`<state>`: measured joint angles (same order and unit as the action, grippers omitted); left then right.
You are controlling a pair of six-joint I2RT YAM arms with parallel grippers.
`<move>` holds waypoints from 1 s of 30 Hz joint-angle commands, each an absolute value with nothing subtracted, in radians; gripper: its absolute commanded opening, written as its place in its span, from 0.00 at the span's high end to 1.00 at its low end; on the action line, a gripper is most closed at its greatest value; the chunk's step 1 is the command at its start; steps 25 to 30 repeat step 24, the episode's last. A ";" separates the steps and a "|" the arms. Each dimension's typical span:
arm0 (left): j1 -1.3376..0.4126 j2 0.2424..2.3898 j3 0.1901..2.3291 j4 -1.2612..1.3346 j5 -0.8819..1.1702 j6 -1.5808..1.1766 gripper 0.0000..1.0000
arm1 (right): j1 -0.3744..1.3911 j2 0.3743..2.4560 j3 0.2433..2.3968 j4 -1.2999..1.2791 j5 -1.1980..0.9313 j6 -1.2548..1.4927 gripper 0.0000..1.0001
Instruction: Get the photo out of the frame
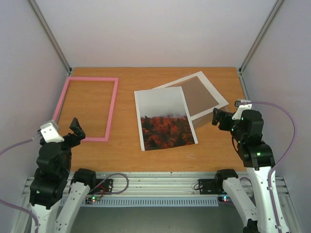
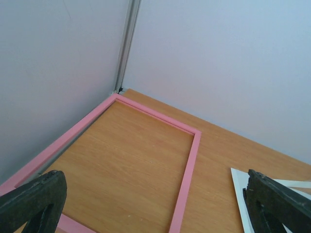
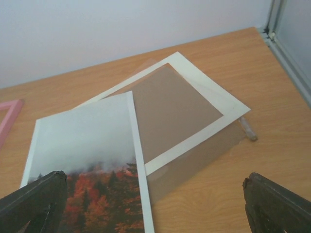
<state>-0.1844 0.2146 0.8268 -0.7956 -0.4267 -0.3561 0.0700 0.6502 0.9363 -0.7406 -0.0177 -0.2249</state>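
Note:
The photo [image 1: 165, 119] lies flat mid-table, misty grey above red-orange trees, outside the frame; in the right wrist view the photo [image 3: 87, 155] overlaps the mat. The pink frame [image 1: 112, 104] lies with nothing inside it at the far left of the table, and in the left wrist view the frame [image 2: 187, 179] surrounds bare wood. My left gripper [image 1: 73, 130] hovers open near the frame's near corner, holding nothing. Just right of the photo and mat, my right gripper [image 1: 219, 118] is open too, nothing between its fingers [image 3: 34, 201].
A white mat border [image 1: 211, 92] over a brown backing board [image 1: 198, 96] lies tilted behind the photo's right side. A clear sheet [image 3: 204, 155] sticks out under them. Enclosure walls and corner posts [image 1: 51, 34] ring the table.

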 commanded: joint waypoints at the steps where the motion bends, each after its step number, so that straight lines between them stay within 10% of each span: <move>1: -0.179 0.229 0.793 -0.690 -0.463 -0.341 0.01 | 0.066 0.628 0.895 -0.705 0.063 -0.212 0.02; 30: -0.179 0.329 0.755 -0.640 -0.425 -0.351 0.01 | 0.066 0.663 0.873 -0.661 0.075 -0.198 0.02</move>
